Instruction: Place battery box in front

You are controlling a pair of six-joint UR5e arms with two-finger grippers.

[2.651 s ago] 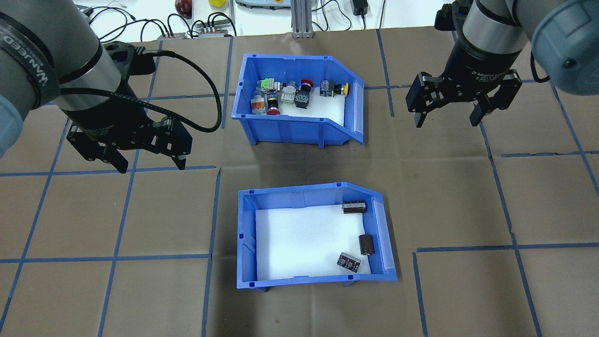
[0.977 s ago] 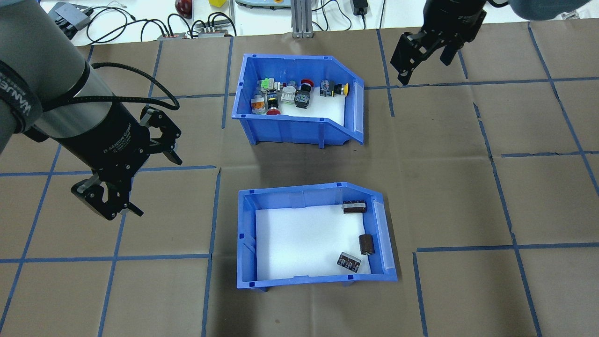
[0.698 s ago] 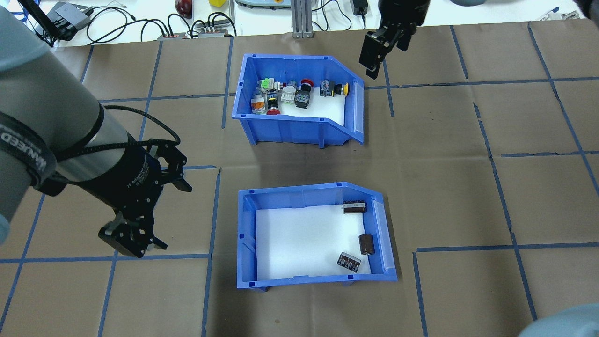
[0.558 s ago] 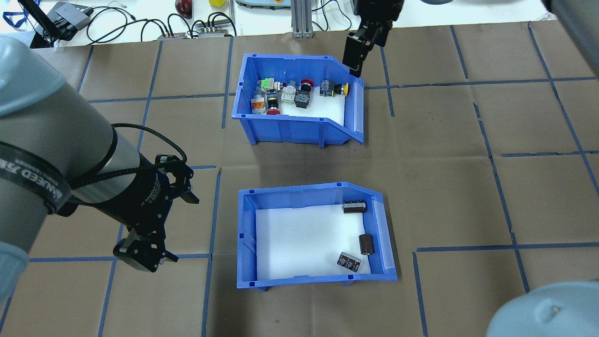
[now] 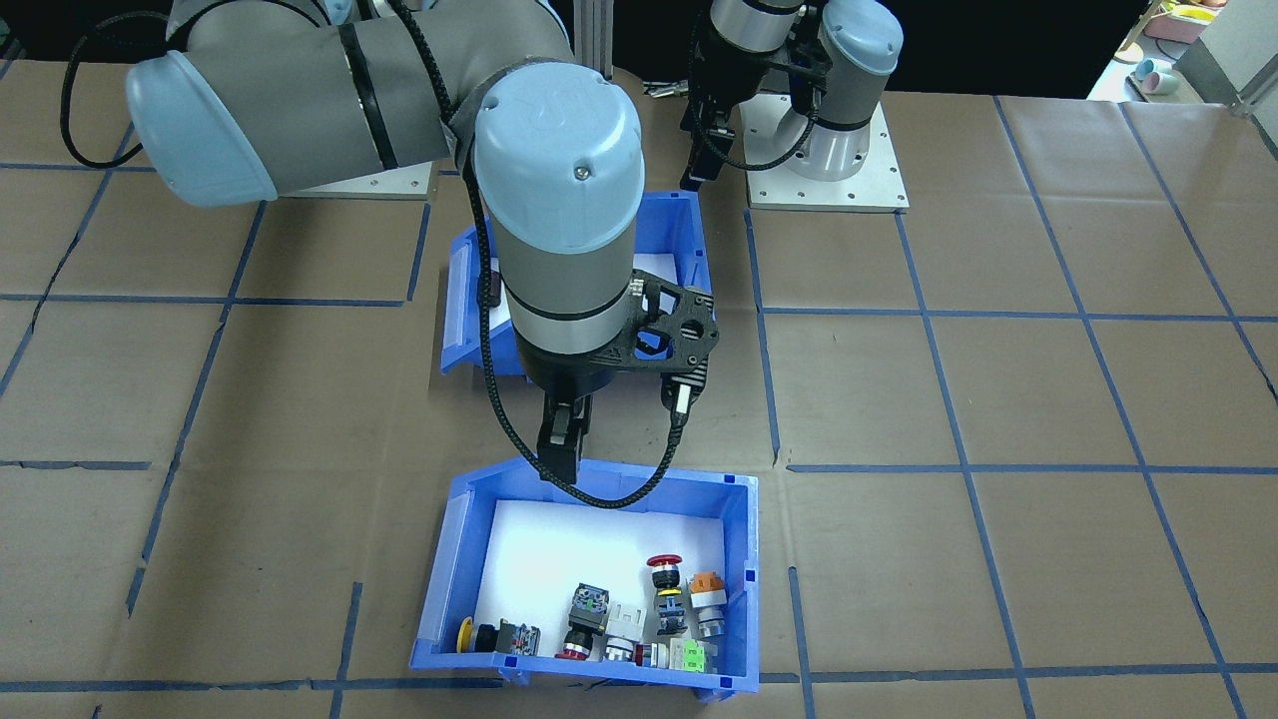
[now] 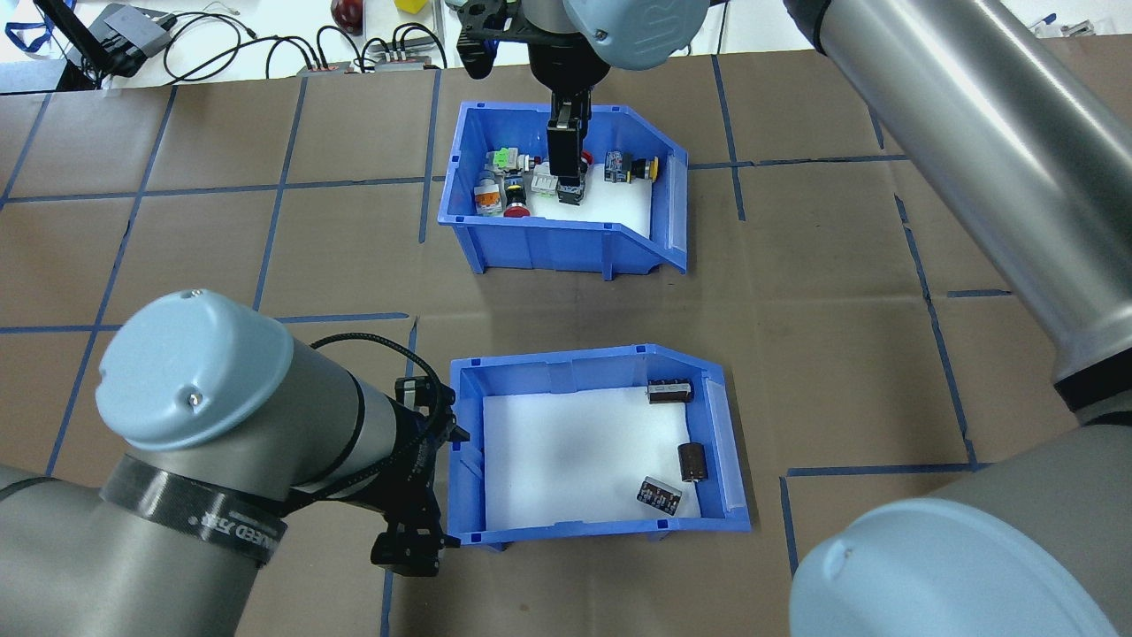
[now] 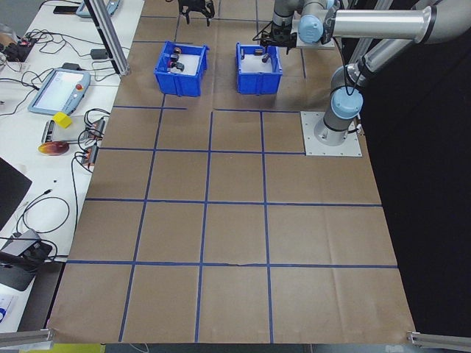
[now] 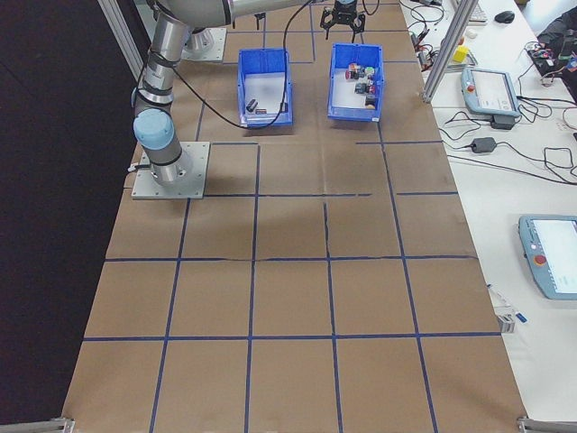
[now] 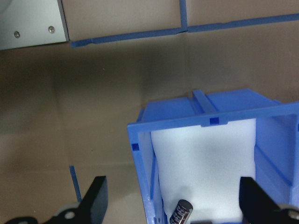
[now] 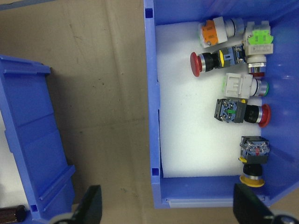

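The battery box (image 6: 575, 358), a blue bin with a white liner and three dark cylinders (image 6: 692, 462) at its sloped right end, sits nearer my base than the other bin. My left gripper (image 6: 432, 494) is open at the box's left end wall (image 9: 210, 112). One finger (image 9: 96, 203) is outside the near wall and the other is over the liner. The switch bin (image 6: 548, 248), with colourful push-buttons, stands farther out. My right gripper (image 5: 559, 454) is open above it, with its fingers either side of the robot-side wall (image 10: 150, 93).
A white bench with cables (image 6: 265, 44) and a tablet (image 7: 59, 88) runs along the table's far edge. My left arm's base plate (image 5: 829, 150) lies behind the battery box. Brown paper with blue tape lines covers the table.
My left gripper has moved right, up to the battery box's left end. My right arm has swung left, from the switch bin's far right corner to over its middle. Both stay open.
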